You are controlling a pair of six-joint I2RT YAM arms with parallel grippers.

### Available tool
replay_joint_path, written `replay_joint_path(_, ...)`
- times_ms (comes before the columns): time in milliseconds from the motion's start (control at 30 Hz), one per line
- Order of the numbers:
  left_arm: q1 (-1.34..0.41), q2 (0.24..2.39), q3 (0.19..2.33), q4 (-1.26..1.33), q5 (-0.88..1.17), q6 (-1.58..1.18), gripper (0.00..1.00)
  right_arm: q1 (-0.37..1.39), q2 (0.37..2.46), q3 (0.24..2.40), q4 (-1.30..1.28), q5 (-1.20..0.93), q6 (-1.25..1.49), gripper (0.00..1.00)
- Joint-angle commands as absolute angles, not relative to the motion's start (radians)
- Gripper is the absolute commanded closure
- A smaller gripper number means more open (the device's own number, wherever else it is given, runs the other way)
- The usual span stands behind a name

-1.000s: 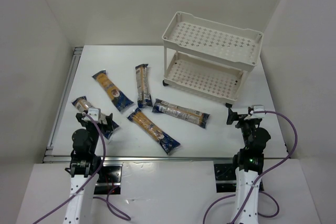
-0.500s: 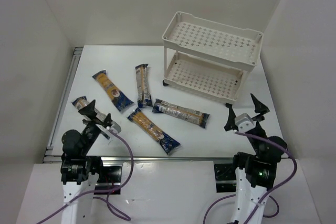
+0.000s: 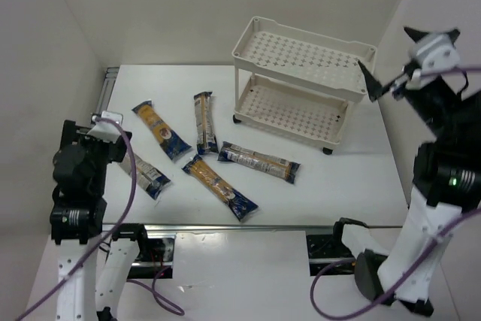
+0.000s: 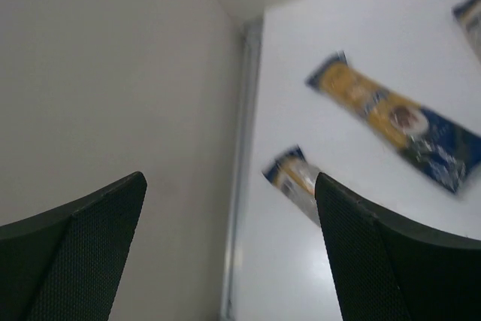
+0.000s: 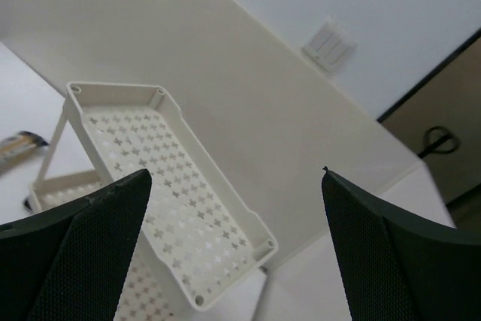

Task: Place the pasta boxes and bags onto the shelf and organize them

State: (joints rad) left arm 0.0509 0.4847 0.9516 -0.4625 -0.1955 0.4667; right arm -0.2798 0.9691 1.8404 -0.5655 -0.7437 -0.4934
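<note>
pasta packets point(image 3: 221, 178): five, flat, scattered front-left of shelf point(image 3: 299, 73) | shelf: cream, two-tier, upright

The left arm point(image 3: 75, 193) is standing raised at the left side, its wrist folding forward and inward; the left gripper point(image 4: 229, 182) is holding its jaws spread wide, gripping nothing; both dark textured fingers point(image 4: 83, 253) are showing at the lower corners of the wrist view. The right arm point(image 3: 443, 178) is reaching high and near upright at the right side; the right gripper point(image 3: 385, 50) is pointing up and leftward, jaws likewise gaping, carrying nothing.
</note>
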Motion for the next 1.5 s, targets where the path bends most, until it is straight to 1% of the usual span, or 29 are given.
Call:
replay_joint_path(0, 0.095, 0.532, 0.965, -0.661, -0.233, 0.226, 0.00, -0.285, 1.113, 1.988, -0.666, -0.805, -0.306, 0.01)
replay_joint_path(100, 0.136, 0.557, 0.965, -0.641, -0.267, 0.203, 0.00, -0.285, 1.245, 2.179, -0.655, -0.801, -0.232, 0.01)
replay_joint_path(200, 0.176, 0.566, 0.974, -0.597, -0.258, 0.190, 0.00, -0.285, 1.354, 2.264, -0.655, -0.689, -0.222, 0.01)
replay_joint_path(300, 0.241, 0.577, 0.974, -0.557, -0.143, 0.118, 0.00, -0.285, 1.408, 2.250, -0.655, -0.620, -0.248, 0.01)
replay_joint_path(333, 0.261, 0.577, 0.974, -0.542, -0.065, 0.070, 0.00, -0.285, 1.408, 2.240, -0.640, -0.608, -0.249, 0.01)
replay_joint_path(367, 0.284, 0.577, 0.974, -0.507, -0.030, 0.042, 0.00, -0.285, 1.425, 2.240, -0.640, -0.585, -0.249, 0.01)
replay_joint_path(433, 0.346, 0.607, 0.960, -0.477, 0.041, -0.004, 0.00, -0.275, 1.492, 2.295, -0.640, -0.520, -0.249, 0.01)
replay_joint_path(467, 0.363, 0.617, 0.950, -0.448, 0.102, -0.038, 0.00, -0.247, 1.526, 2.336, -0.688, -0.467, -0.274, 0.01)
replay_joint_path(500, 0.392, 0.638, 0.950, -0.436, 0.126, -0.054, 0.00, -0.189, 1.604, 2.432, -0.725, -0.372, -0.319, 0.01)
replay_joint_path(533, 0.405, 0.647, 0.950, -0.427, 0.142, -0.069, 0.00, 0.041, 1.632, 2.448, -0.747, -0.030, -0.436, 0.01)
replay_joint_path(567, 0.417, 0.656, 0.940, -0.417, 0.173, -0.090, 0.00, 0.195, 1.646, 2.428, -0.701, 0.200, -0.507, 0.01)
replay_joint_path(600, 0.426, 0.666, 0.940, -0.408, 0.184, -0.091, 0.00, 0.328, 1.646, 2.311, -0.640, 0.377, -0.576, 0.01)
replay_joint_path(633, 0.445, 0.666, 0.940, -0.408, 0.184, -0.104, 0.00, 0.532, 1.626, 2.259, -0.587, 0.508, -0.656, 0.01)
replay_joint_path(667, 0.454, 0.666, 0.931, -0.408, 0.195, -0.104, 0.00, 0.614, 1.617, 2.228, -0.542, 0.509, -0.657, 0.01)
replay_joint_path(700, 0.454, 0.666, 0.931, -0.408, 0.184, -0.116, 0.00, 0.688, 1.629, 2.268, -0.531, 0.509, -0.634, 0.01)
replay_joint_path(733, 0.466, 0.666, 0.922, -0.408, 0.175, -0.117, 0.00, 0.759, 1.666, 2.328, -0.555, 0.524, -0.615, 0.01)
replay_joint_path(767, 0.475, 0.651, 0.922, -0.420, 0.163, -0.127, 0.00, 0.853, 1.759, 2.395, -0.587, 0.520, -0.553, 0.01)
replay_joint_path(800, 0.476, 0.632, 0.913, -0.420, 0.132, -0.127, 0.00, 0.879, 1.802, 2.513, -0.677, 0.474, -0.505, 0.01)
replay_joint_path(833, 0.476, 0.621, 0.913, -0.437, 0.117, -0.127, 0.00, 0.899, 1.837, 2.537, -0.716, 0.413, -0.459, 0.01)
replay_joint_path(867, 0.476, 0.612, 0.901, -0.452, 0.101, -0.141, 0.00, 0.940, 1.883, 2.537, -0.745, 0.302, -0.380, 0.01)
replay_joint_path(933, 0.488, 0.589, 0.874, -0.466, 0.080, -0.182, 0.00, 0.969, 1.926, 2.494, -0.860, 0.154, -0.322, 0.01)
replay_joint_path(967, 0.498, 0.589, 0.874, -0.466, 0.069, -0.183, 0.00, 0.979, 1.942, 2.459, -0.882, 0.096, -0.296, 0.01)
replay_joint_path(1000, 0.499, 0.577, 0.862, -0.466, 0.069, -0.198, 0.00, 0.979, 1.951, 2.360, -0.896, -0.014, -0.247, 0.01)
replay_joint_path(1067, 0.508, 0.565, 0.862, -0.466, 0.032, -0.222, 0.00, 0.979, 1.931, 2.223, -0.896, -0.076, -0.218, 0.01)
replay_joint_path(1100, 0.508, 0.552, 0.862, -0.454, 0.032, -0.222, 0.00, 0.979, 1.905, 2.082, -0.882, -0.133, -0.187, 0.01)
replay_joint_path(1167, 0.508, 0.552, 0.832, -0.445, 0.032, -0.222, 0.00, 0.979, 1.882, 1.940, -0.850, -0.169, -0.161, 0.01)
replay_joint_path(1200, 0.517, 0.540, 0.821, -0.436, 0.032, -0.222, 0.00, 0.994, 1.873, 1.810, -0.833, -0.169, -0.161, 0.01)
replay_joint_path(1300, 0.528, 0.531, 0.801, -0.426, 0.032, -0.233, 0.00, 1.023, 1.855, 1.634, -0.738, -0.123, -0.149, 0.01)
replay_joint_path(1467, 0.574, 0.531, 0.746, -0.393, 0.104, -0.288, 0.00, 1.032, 1.913, 1.574, -0.651, -0.040, -0.117, 0.01)
